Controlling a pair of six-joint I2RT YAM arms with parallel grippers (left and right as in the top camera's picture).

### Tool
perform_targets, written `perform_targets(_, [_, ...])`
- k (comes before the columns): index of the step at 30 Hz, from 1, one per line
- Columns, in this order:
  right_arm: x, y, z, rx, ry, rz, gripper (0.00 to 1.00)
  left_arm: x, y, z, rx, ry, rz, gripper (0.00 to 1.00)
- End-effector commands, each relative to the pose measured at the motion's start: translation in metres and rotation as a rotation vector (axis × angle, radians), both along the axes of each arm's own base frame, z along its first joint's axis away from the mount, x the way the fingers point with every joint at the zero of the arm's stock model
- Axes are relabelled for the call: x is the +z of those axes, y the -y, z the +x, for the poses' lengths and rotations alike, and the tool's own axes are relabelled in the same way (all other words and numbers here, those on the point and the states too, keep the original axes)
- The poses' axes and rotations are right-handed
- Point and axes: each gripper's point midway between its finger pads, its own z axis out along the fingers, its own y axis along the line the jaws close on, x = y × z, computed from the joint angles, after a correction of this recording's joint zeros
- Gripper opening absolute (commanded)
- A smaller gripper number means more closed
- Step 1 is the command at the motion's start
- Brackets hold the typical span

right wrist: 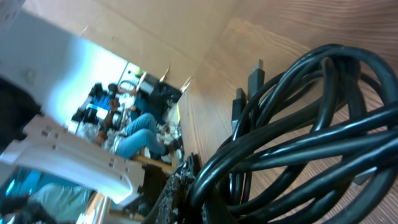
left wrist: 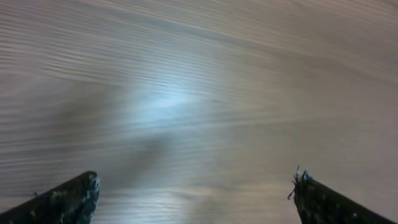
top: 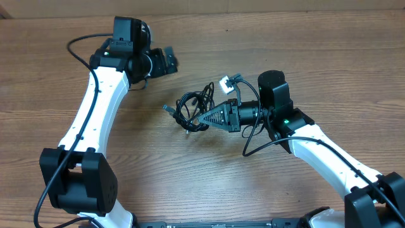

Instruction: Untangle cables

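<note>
Our right hand [top: 200, 120] was clenched, with its tips in the lower edge of the cables [top: 192, 104]. In the wrist view the black cords ran out directly from between the jaws, so we judged that it was grasping them. The cables lay as one small coil on the surface [top: 190, 183], near its middle, with a silver plug end [top: 224, 82] pointing to the left. Our left hand [top: 168, 61] was released and wide, holding nothing, well apart from the coil and above bare wood. The risk we saw was this: if the right hand pulled alone, the whole coil would only slide with it. The loops could also draw tighter into a knot, because nothing held the other side.
</note>
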Motion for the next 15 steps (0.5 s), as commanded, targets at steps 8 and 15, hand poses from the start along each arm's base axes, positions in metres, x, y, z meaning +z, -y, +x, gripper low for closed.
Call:
perform_targets(8, [-0.003, 0.02, 0.051, -0.317, -0.138, -0.051, 0.04, 0.015, 0.06, -0.063, -0.346, -0.139, -0.266, 0.8])
perform_targets(15, [-0.005, 0.025, 0.064, -0.42, -0.236, -0.046, 0.04, 0.005, 0.075, -0.086, -0.312, -0.264, -0.246, 0.71])
